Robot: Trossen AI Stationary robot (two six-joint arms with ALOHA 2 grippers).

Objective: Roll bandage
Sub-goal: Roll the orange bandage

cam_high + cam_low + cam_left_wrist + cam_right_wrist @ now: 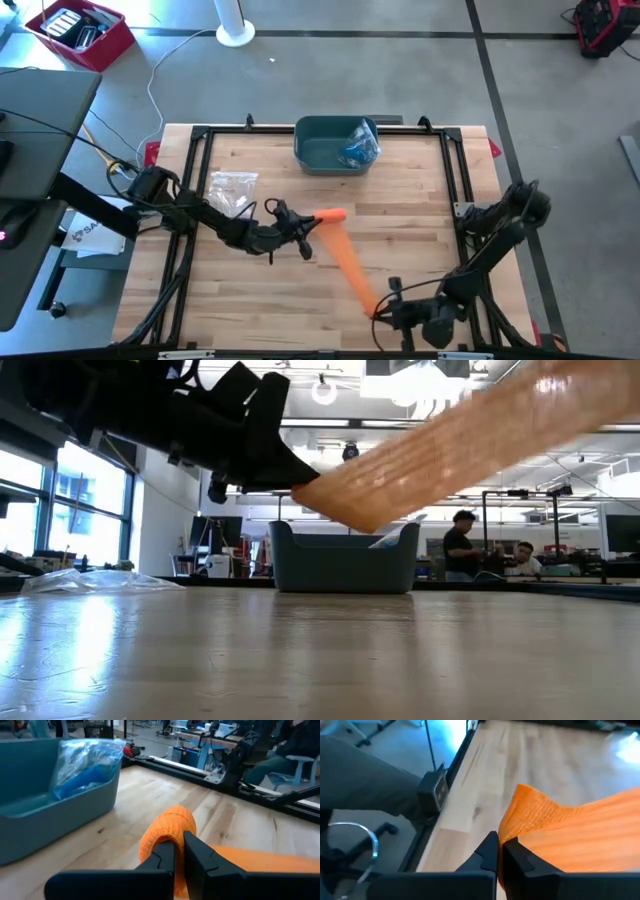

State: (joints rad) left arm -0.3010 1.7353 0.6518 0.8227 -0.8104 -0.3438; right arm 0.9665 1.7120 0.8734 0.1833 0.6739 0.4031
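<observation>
Two grippers share one orange bandage (345, 255), stretched as a strip across the middle of the table (420, 200) in the high view. Left gripper (303, 232), centre of the frame, fingers pressed together on the rolled end of the bandage at the strip's upper end; left wrist view shows the roll pinched between the two dark fingers (165, 862). Right gripper (380, 306), lower right of centre, jaws likewise clamped on the flat lower end of the strip; in the right wrist view the cloth edge (530, 815) sits between the fingertips. Strip runs diagonally from centre down toward lower right, held taut and raised off the wood in the low view.

Teal bin (335, 145) at top centre of the table, holding a blue item in clear wrap (358, 148). Clear plastic bag (232, 188) lies left of centre, near the left arm. Low view, right background: people seated at benches (465, 545).
</observation>
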